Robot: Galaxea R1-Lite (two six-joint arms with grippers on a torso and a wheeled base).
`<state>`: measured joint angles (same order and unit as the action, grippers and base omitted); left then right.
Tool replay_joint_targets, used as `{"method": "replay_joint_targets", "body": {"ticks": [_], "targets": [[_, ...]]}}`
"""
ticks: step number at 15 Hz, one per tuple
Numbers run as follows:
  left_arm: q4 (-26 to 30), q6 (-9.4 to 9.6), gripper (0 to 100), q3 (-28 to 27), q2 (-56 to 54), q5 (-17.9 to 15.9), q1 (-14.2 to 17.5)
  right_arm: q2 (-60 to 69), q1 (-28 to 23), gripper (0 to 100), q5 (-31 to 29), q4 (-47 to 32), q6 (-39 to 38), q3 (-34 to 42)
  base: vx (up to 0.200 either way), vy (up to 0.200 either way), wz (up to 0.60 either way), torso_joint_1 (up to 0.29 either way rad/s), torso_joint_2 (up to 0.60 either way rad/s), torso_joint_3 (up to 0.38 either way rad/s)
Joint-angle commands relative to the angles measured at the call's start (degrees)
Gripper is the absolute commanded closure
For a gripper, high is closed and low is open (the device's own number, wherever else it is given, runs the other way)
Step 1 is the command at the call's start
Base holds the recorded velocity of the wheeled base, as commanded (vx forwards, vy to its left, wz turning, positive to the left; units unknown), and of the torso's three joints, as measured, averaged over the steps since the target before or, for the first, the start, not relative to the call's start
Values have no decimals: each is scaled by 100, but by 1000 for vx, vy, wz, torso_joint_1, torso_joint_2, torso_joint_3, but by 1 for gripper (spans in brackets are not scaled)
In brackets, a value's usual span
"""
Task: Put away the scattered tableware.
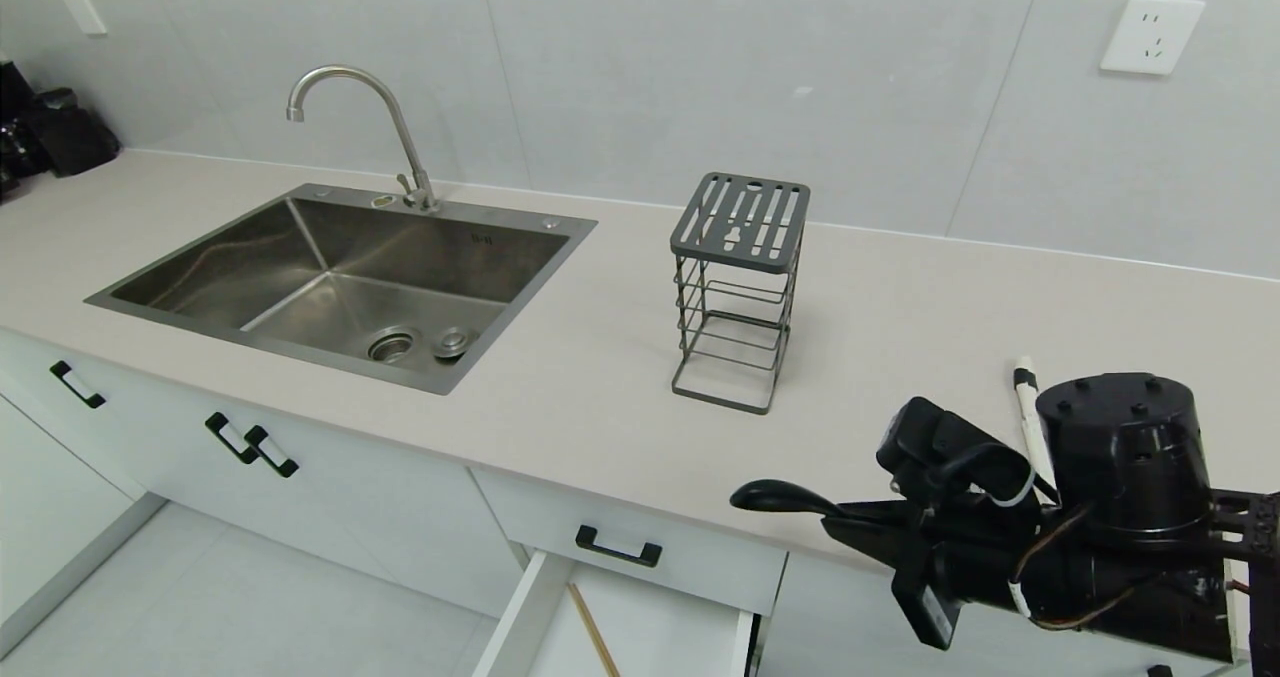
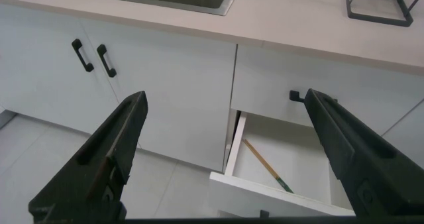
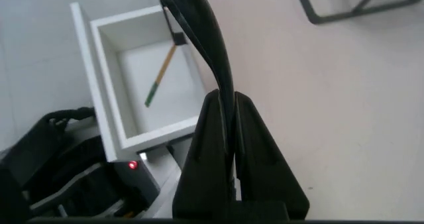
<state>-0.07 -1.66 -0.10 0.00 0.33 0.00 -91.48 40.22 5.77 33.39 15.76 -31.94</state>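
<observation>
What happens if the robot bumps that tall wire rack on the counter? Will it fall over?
Probably it tips: the wire rack is taller than its narrow base, with a slotted plate on top. It looks mostly thin wire, so likely light and apt to slide on the smooth counter.

This is a kitchen: a stainless steel sink (image 1: 420, 247) with a curved faucet (image 1: 360, 107) at centre left, a pale countertop (image 1: 600, 357), a tiled wall (image 1: 640, 67) with 1 socket (image 1: 1152, 34) upper right, white cabinets (image 1: 330, 497) and an open drawer (image 1: 650, 627) below.
</observation>
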Motion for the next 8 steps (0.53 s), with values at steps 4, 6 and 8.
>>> {"method": "replay_joint_targets", "body": {"ticks": [4, 6, 8], "targets": [[-1, -1, 0, 1, 0, 2, 0, -72, 1199, 100, -93, -17, -979, -32, 0, 0, 0, 0, 0, 0], [-1, -1, 0, 1, 0, 2, 0, -195, 1577, 100, -93, -17, -1576, -199, 0, 0, 0, 0, 0, 0], [-1, -1, 0, 1, 0, 2, 0, -353, 1762, 100, -128, -8, -1805, -330, 0, 0, 0, 0, 0, 0]]}}
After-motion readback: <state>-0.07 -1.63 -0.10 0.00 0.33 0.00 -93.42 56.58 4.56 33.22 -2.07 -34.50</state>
